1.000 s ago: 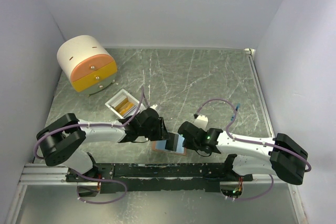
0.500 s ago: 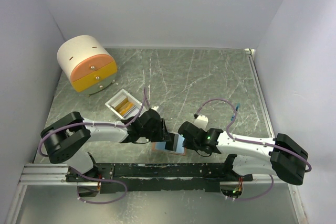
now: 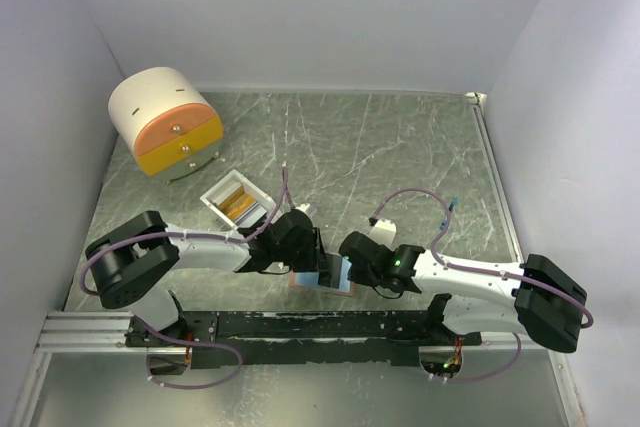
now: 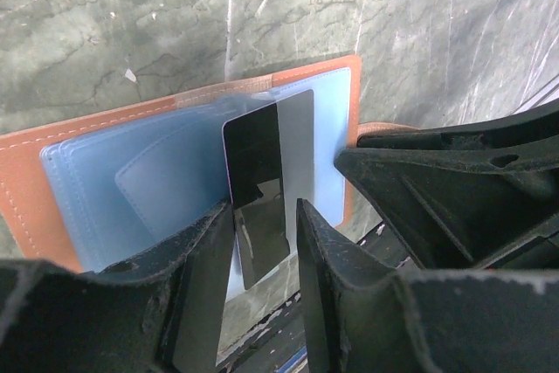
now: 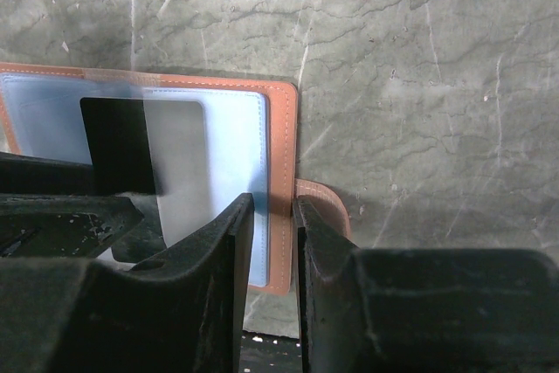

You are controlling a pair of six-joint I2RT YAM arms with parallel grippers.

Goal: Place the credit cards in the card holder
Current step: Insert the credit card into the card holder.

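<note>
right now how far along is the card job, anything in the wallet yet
Done: the salmon-brown folding card holder lies open, right gripper pinching its edge. In hand: left gripper's fingertip pushes a dark-and-grey card at a pocket, not fully in. Left: yellow and orange cards in the white box.

Soft even light, faint shadows, wrist-view foregrounds slightly blurred

There is one salmon-brown folding card holder, one dark rectangular card, one small white open box and one round cream-and-orange drawer unit.
</note>
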